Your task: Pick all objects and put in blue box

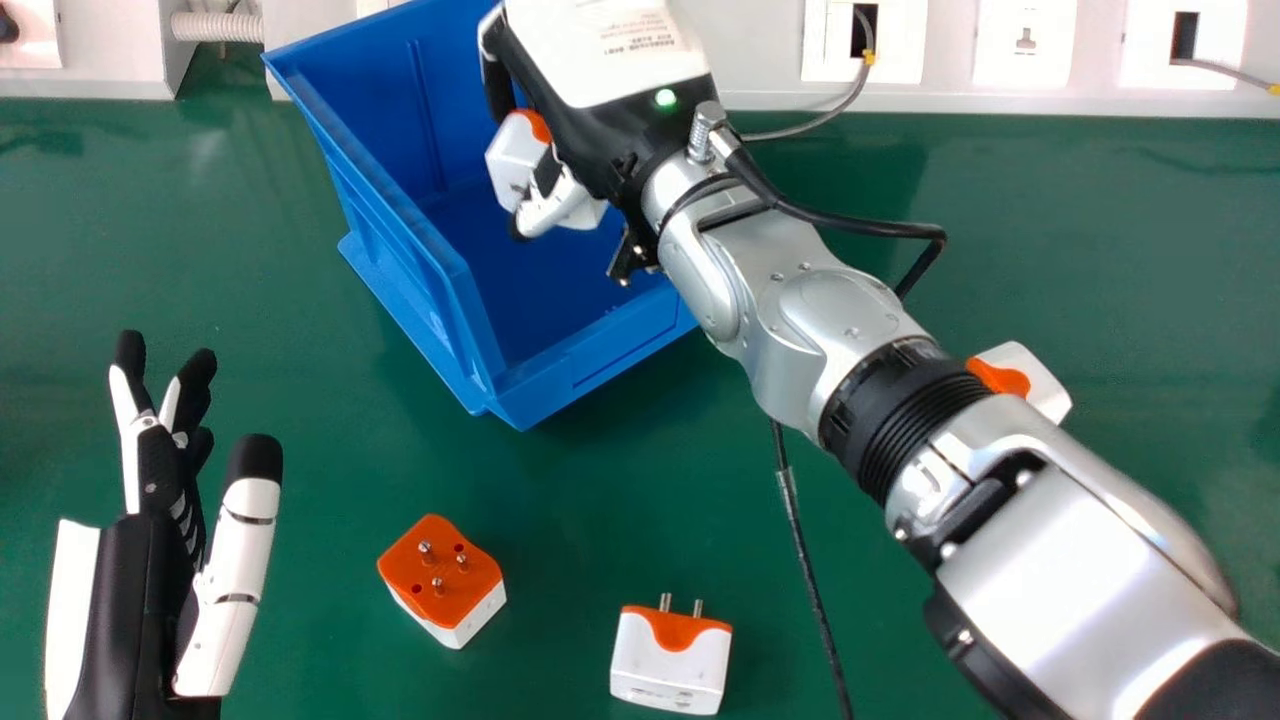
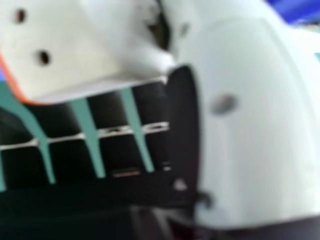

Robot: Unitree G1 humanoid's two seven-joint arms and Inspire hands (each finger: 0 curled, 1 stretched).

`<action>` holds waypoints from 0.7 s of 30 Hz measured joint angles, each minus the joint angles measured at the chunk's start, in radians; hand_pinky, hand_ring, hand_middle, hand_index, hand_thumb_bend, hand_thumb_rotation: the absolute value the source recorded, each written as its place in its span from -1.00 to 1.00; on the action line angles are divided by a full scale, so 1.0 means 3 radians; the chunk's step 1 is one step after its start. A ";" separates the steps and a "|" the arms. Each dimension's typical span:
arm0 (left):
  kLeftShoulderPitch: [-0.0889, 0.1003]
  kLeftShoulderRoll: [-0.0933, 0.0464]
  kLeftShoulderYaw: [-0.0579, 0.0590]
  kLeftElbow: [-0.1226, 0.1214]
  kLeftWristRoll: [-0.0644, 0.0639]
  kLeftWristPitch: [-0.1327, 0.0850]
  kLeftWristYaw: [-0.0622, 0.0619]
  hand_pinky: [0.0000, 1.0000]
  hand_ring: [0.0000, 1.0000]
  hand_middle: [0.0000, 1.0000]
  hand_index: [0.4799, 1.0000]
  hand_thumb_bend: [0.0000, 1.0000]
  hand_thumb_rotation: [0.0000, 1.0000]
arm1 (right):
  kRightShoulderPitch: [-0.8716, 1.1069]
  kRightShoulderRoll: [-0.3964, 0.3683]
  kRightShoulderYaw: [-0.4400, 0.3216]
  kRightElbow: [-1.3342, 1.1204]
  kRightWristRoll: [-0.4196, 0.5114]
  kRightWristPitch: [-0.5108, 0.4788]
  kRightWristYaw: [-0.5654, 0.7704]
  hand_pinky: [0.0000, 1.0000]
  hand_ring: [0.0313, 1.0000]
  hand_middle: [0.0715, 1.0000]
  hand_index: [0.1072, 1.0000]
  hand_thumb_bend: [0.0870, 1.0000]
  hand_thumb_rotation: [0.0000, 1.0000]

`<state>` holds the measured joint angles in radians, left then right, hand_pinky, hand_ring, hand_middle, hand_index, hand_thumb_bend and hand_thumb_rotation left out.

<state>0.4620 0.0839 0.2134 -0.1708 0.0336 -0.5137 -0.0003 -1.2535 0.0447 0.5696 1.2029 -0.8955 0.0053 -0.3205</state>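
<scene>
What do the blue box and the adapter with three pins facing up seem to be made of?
The blue box looks like rigid moulded plastic, satin finish: soft sheen along its rim, ribs formed in its wall.

The adapter appears to be smooth hard plastic, orange over white; its pins look like metal, given their silvery glint, though plating can't be ruled out.

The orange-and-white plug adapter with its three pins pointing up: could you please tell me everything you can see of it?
The plug adapter is a small block with an orange face and a white body, apparently plastic. Three metal pins stand up from the orange face, with small dark holes beside them. It rests pins up on the green table, one corner towards the camera, right of the open left hand and nearer the robot than the blue box. Only the table touches it.
</scene>
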 measured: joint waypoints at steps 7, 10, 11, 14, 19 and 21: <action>0.0028 -0.0060 -0.0001 0.0005 -0.0010 -0.0061 0.0008 0.99 0.97 0.93 0.89 -0.15 0.75 | -0.0102 0.0043 0.0026 0.0186 0.0104 0.0100 0.0068 -0.58 -0.33 -0.11 -0.05 -0.07 -1.00; 0.0036 -0.0065 -0.0001 0.0004 0.0018 -0.0065 0.0025 0.98 0.96 0.92 0.87 -0.14 0.75 | -0.0102 0.0076 0.0011 0.0206 0.0200 0.0092 0.0068 -0.50 -0.25 -0.01 -0.10 -0.07 -1.00; 0.0040 -0.0068 -0.0001 0.0004 0.0021 -0.0065 0.0029 0.98 0.96 0.92 0.87 -0.14 0.75 | -0.0101 0.0089 0.0002 0.0210 0.0227 0.0084 0.0068 -0.48 -0.24 0.00 -0.10 -0.07 -1.00; 0.0053 -0.0088 -0.0003 0.0004 0.0025 -0.0066 0.0034 0.99 0.96 0.92 0.85 -0.13 0.76 | -0.0098 0.0098 -0.0010 0.0211 0.0291 -0.0024 0.0043 -0.38 -0.24 -0.03 -0.08 -0.07 -1.00; 0.0058 -0.0119 -0.0024 0.0003 0.0061 -0.0060 0.0061 1.00 0.99 0.94 0.90 -0.11 0.79 | -0.0095 0.0095 -0.0019 0.0211 0.0358 -0.0190 -0.0011 0.18 0.34 0.44 0.24 -0.14 -0.78; 0.0058 -0.0125 -0.0043 0.0000 0.0085 -0.0042 0.0069 1.00 0.98 0.94 0.88 -0.09 0.78 | -0.0091 0.0091 -0.0008 0.0211 0.0355 -0.0190 -0.0010 0.42 0.60 0.69 0.61 -0.16 -0.55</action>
<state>0.4792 0.0465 0.2005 -0.1709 0.0592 -0.5264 0.0205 -1.2808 0.0720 0.5672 1.2660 -0.7890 -0.0518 -0.3235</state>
